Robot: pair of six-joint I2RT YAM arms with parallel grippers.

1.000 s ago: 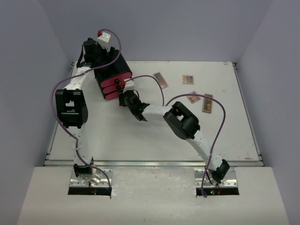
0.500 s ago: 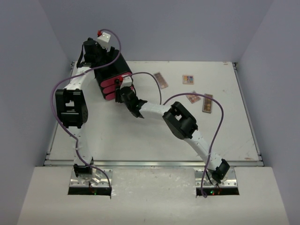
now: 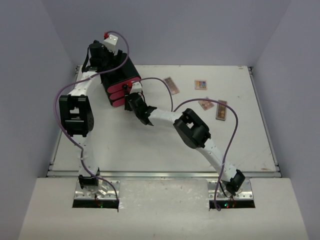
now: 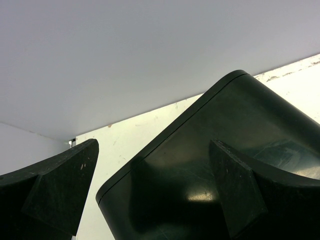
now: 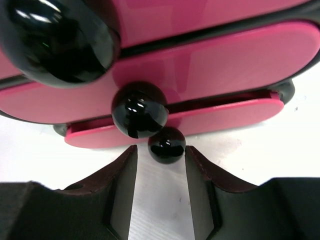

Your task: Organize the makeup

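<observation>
Right gripper [image 5: 161,155] hovers half-spread, the bottom drawer's slippery little knob [image 5: 166,145] at its fingertips unpinched, left gripper [image 4: 153,150] splayed wide over the chest [image 3: 120,80], while the palettes [image 3: 221,109] lie far right, probably light, stiff, best pinched across long edges, with bare table [image 3: 150,150] between.

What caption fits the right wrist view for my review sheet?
Right gripper, fingers apart, lined up on the lowest black knob of the pink-fronted drawer chest, not yet closed on it.
</observation>
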